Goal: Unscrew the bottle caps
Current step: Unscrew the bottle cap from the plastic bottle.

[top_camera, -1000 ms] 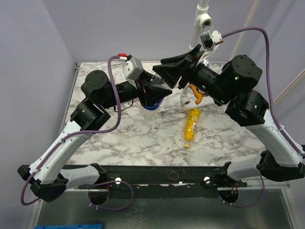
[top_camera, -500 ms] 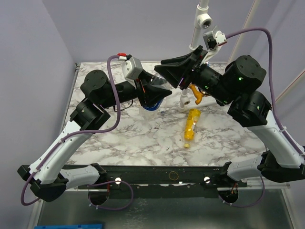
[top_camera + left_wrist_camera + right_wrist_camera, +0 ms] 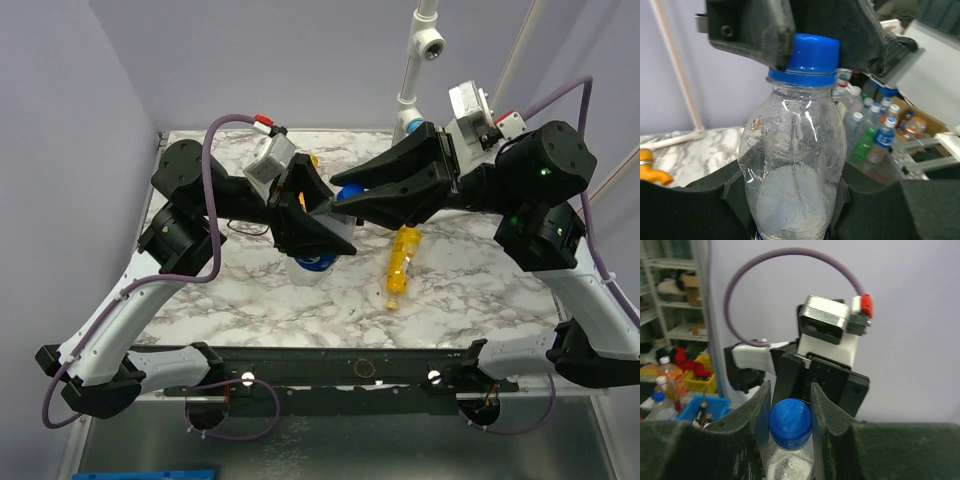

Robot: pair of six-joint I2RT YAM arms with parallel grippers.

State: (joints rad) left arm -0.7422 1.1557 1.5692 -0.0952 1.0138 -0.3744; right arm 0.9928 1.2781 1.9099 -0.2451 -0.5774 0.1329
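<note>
My left gripper [image 3: 315, 240] is shut on the body of the clear bottle with a blue label [image 3: 320, 264] and holds it above the table. In the left wrist view the bottle [image 3: 792, 160] stands upright between my jaws [image 3: 792, 205], with its blue cap [image 3: 807, 52] on top. My right gripper [image 3: 345, 200] reaches in from the right and is shut on that blue cap [image 3: 790, 422], one finger [image 3: 760, 415] on each side of it. A yellow-orange bottle [image 3: 402, 262] lies on the marble table [image 3: 250, 290], right of centre.
A white pole with a camera mount [image 3: 420, 60] stands at the back of the table. A small orange object [image 3: 649, 169] sits on the table at the back. Purple walls close in the left and far sides.
My left gripper has brought the clear bottle nearer and up. My right gripper has come forward from the back and closed on the blue cap.
</note>
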